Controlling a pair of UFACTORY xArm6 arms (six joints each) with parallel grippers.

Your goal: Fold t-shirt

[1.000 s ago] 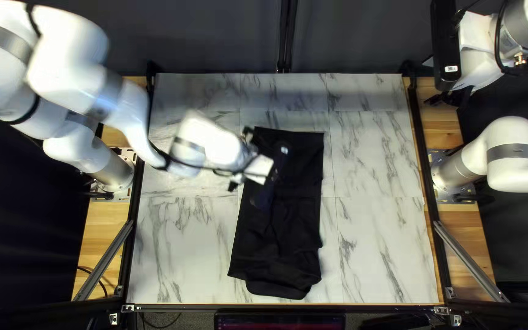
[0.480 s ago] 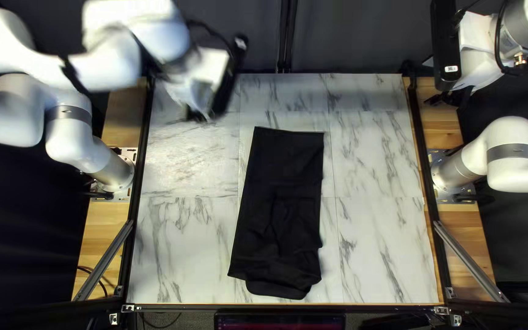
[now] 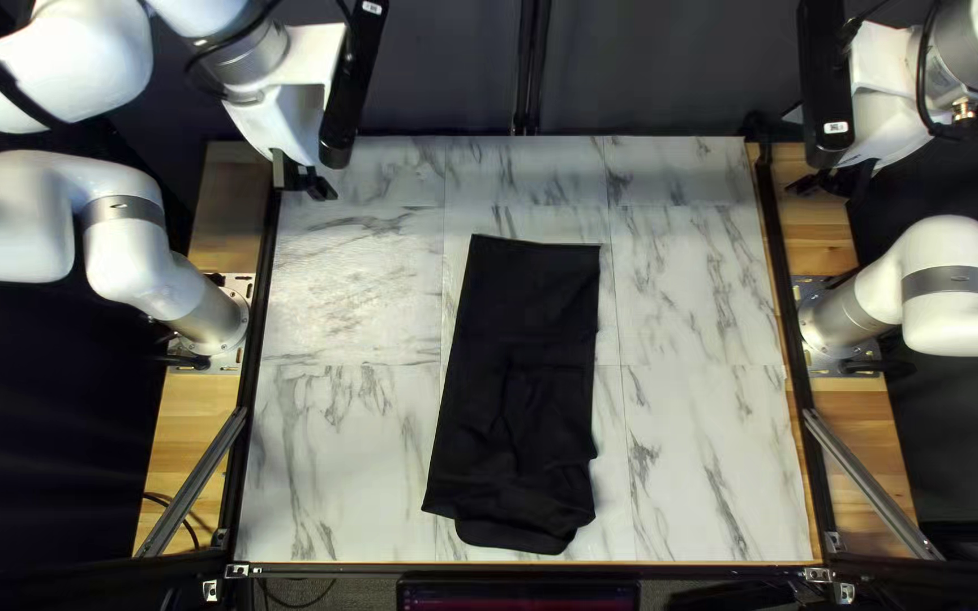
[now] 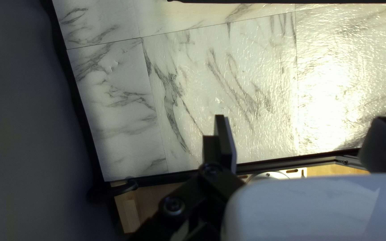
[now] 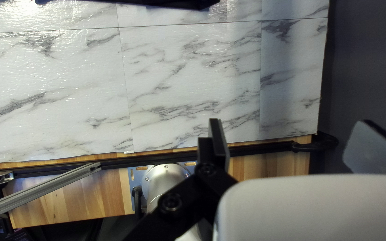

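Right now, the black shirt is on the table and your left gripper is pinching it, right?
The black shirt is on the table, but my left gripper isn't pinching it: the left wrist view shows it open, and the top left view shows it away from the shirt.

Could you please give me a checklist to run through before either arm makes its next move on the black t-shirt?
1. Left black two-fingered hand open, holding no cloth: ok.
2. Right black two-fingered hand open, holding no cloth: ok.
3. Black cloth t-shirt lying wholly on the white marble-patterned table: ok.
4. Both hands away from the shirt: ok, they hang near the table's far corners.
5. Shirt's near end straight and smooth: not ok, it is rumpled, with a rounded flap jutting toward the near edge.
6. Hidden layers lying flat: cannot tell, the top layer covers them.
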